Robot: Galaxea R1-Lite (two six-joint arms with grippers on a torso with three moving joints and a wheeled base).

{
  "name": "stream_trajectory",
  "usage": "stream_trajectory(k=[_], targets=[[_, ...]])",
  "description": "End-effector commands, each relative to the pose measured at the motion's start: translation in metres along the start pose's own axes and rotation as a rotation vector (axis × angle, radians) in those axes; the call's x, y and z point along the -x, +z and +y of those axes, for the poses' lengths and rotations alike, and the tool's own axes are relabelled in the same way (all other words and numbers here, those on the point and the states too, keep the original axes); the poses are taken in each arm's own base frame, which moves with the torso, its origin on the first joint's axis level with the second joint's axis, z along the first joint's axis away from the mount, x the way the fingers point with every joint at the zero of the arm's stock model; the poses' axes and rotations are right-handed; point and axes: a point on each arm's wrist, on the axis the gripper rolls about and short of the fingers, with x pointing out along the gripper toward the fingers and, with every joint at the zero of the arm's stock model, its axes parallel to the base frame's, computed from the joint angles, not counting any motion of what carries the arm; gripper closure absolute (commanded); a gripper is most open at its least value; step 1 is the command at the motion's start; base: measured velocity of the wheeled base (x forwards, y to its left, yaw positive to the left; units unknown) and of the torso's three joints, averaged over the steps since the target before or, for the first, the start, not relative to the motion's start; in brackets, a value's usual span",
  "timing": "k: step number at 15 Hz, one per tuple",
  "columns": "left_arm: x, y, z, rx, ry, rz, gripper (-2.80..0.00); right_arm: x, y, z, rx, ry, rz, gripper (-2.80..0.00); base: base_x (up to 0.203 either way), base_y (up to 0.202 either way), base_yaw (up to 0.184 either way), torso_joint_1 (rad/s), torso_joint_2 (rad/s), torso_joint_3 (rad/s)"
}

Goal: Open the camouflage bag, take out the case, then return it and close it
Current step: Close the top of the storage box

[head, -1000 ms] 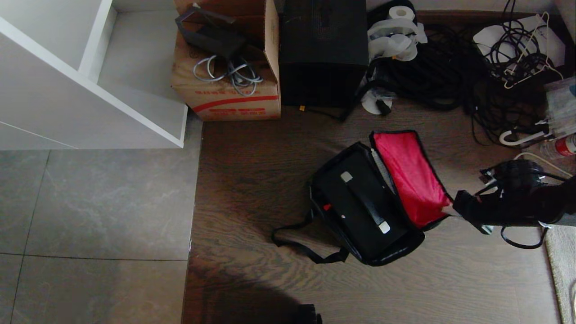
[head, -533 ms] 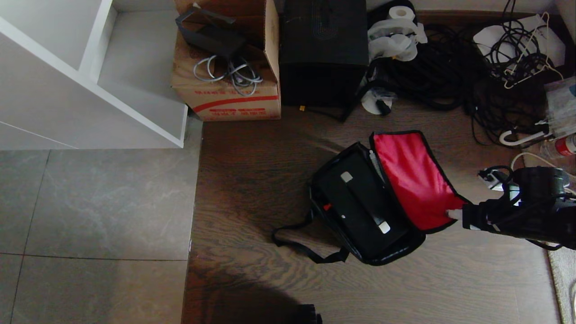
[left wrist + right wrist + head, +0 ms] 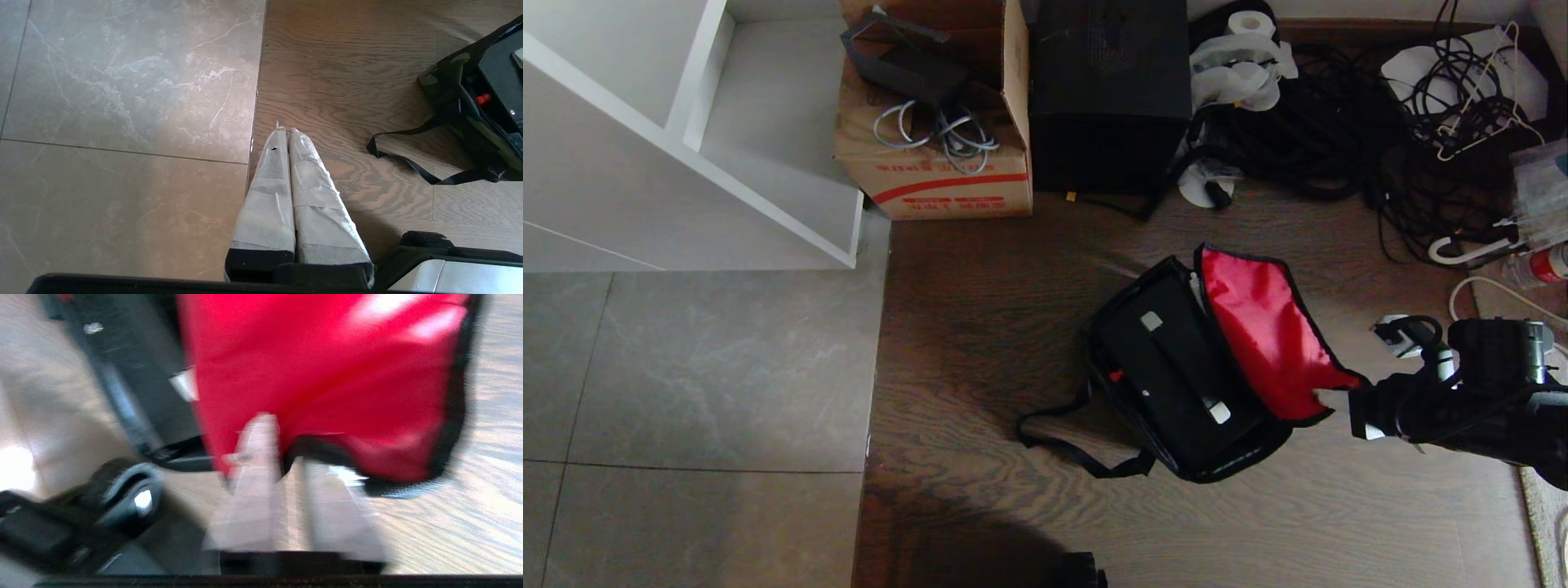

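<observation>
While the lid stood raised: the scene read as below.
Bag (image 3: 1176,457): lay open on the wood floor (image 3: 980,327), red lid (image 3: 1270,343) tilted up.
Case (image 3: 1176,367): sat inside the bag, handle up.
Right gripper (image 3: 1334,399): at the lid's near corner, fingers (image 3: 255,457) pinching its black edge.
Left gripper (image 3: 284,131): parked above the floor, fingers pressed together, holding nothing.
Strap (image 3: 1062,445): trailed on the floor beside the bag.

Only illegible red print above a red stripe on the cardboard box (image 3: 947,184).
</observation>
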Motion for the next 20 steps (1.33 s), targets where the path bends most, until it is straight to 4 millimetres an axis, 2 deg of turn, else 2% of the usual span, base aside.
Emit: stream_trajectory(k=[1, 4, 7, 13, 16, 20], targets=[[-0.001, -0.003, 0.0, 0.0, 0.001, 0.01, 0.0, 0.001, 0.001, 0.004, 0.011, 0.041, -0.019, -2.8, 0.0, 0.0, 0.0, 0.0, 0.0, 0.0], [-0.001, -0.003, 0.0, 0.0, 0.001, 0.01, 0.0, 0.002, 0.004, 0.011, 0.016, 0.076, -0.065, -2.8, 0.0, 0.0, 0.0, 0.0, 0.0, 0.0], [-0.001, -0.003, 0.0, 0.0, 0.001, 0.009, 0.0, 0.014, 0.003, 0.022, 0.03, 0.101, -0.085, -2.8, 0.0, 0.0, 0.0, 0.0, 0.0, 0.0], [-0.001, -0.003, 0.0, 0.0, 0.001, 0.01, 0.0, 0.055, 0.001, 0.049, 0.051, 0.205, -0.139, -2.8, 0.0, 0.0, 0.0, 0.0, 0.0, 0.0], [-0.001, -0.003, 0.0, 0.0, 0.001, 0.01, 0.0, 0.071, -0.009, 0.067, -0.057, 0.371, -0.115, -2.8, 0.0, 0.0, 0.0, 0.0, 0.0, 0.0], [-0.001, -0.003, 0.0, 0.0, 0.001, 0.01, 0.0, 0.077, -0.022, 0.083, -0.268, 0.495, 0.033, -2.8, 0.0, 0.0, 0.0, 0.0, 0.0, 0.0]])
